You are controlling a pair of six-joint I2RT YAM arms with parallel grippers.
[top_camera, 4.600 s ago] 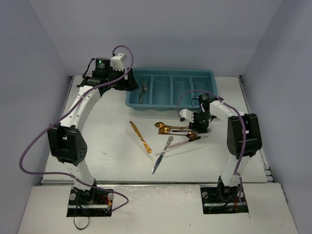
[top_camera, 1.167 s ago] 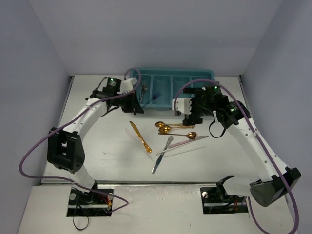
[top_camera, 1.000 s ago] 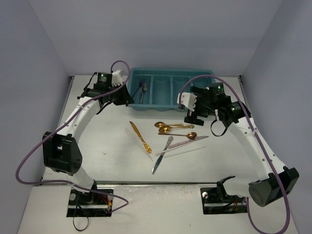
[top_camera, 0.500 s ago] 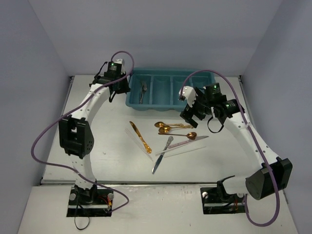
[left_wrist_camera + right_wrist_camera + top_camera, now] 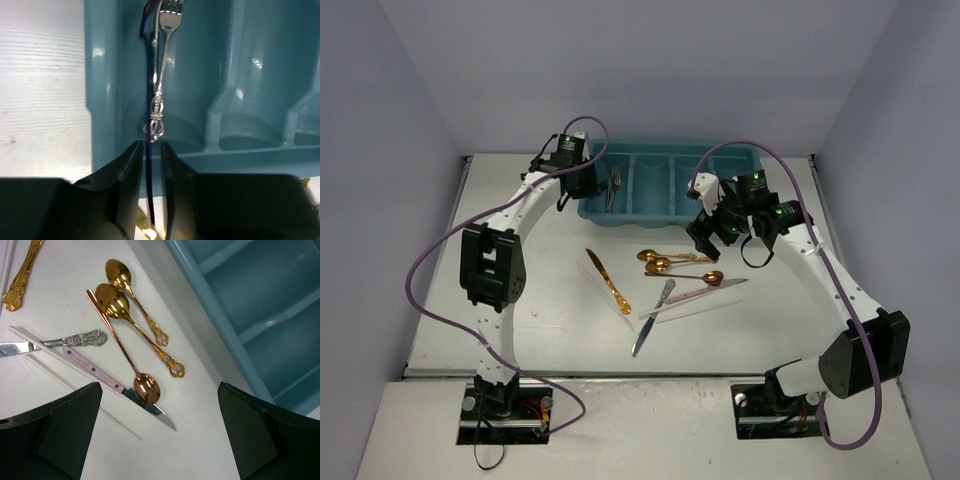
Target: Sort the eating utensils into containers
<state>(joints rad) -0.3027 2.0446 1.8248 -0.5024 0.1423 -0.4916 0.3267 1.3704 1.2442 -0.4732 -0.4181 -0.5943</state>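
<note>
Left end effector [image 5: 151, 150] sits nearly closed around a dark utensil [image 5: 148, 90] in the tray [image 5: 102, 100]'s leftmost slot, alongside a silver fork [image 5: 162, 75]; clamped or not, I cannot tell; right end effector [image 5: 159, 390], wide open and empty, hangs over spoons [image 5: 125, 305] beside the tray, likely next.

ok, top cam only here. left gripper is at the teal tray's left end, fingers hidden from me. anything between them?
Observer: Yes. In the left wrist view a thin dark utensil handle runs between the left gripper's fingers into the teal plastic cutlery tray's leftmost compartment.
Operator: clamped?
Observer: Seemingly not; a sliver of gap shows beside the handle.
Operator: right gripper?
Observer: The right gripper is wide open and empty; a slim copper-coloured spoon lies below it.
</note>
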